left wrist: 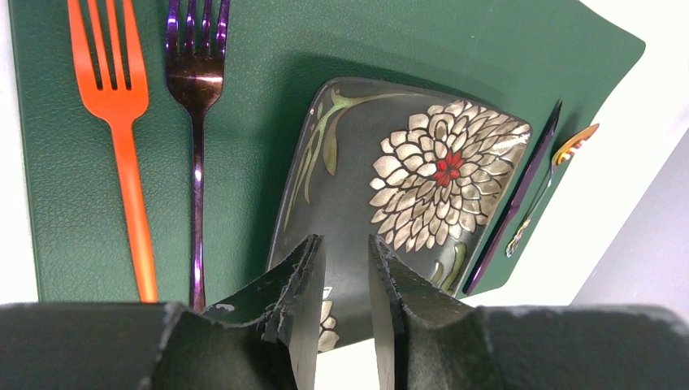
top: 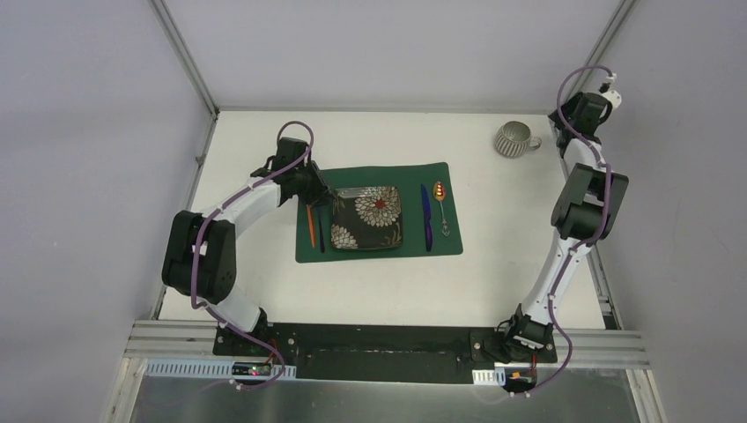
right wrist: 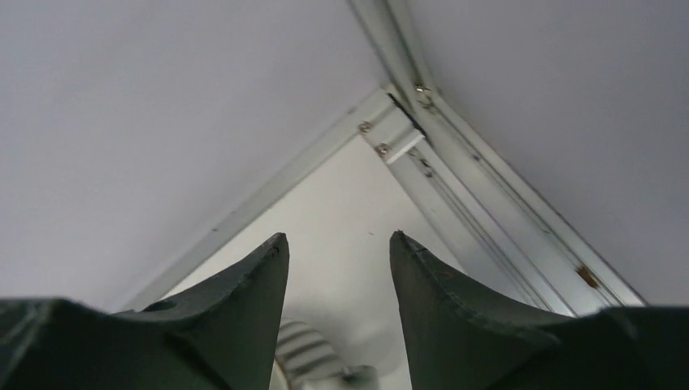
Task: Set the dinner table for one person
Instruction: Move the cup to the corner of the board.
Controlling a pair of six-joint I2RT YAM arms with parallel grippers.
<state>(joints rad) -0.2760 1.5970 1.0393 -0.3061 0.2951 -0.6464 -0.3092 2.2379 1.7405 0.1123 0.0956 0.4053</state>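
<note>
Two forks (left wrist: 119, 101), one plate (top: 367, 218), one knife (top: 426, 216), one spoon (top: 442, 207), one mug (top: 514, 139).

Bare table (top: 379, 286) lies open at 6, 12 and 3 o'clock of the placemat (top: 379, 254). At 2 o'clock the mug (top: 515, 139) and right arm (top: 586, 198) crowd the corner. The left arm (top: 255, 189) overhangs the forks (top: 310, 227) at 10 o'clock.

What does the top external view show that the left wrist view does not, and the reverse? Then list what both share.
Only top: the ribbed mug at the far right corner of the dinner table. Only wrist: the left gripper, jaws apart and empty. Both: green placemat, floral plate, orange fork, purple fork, knife, spoon.
</note>
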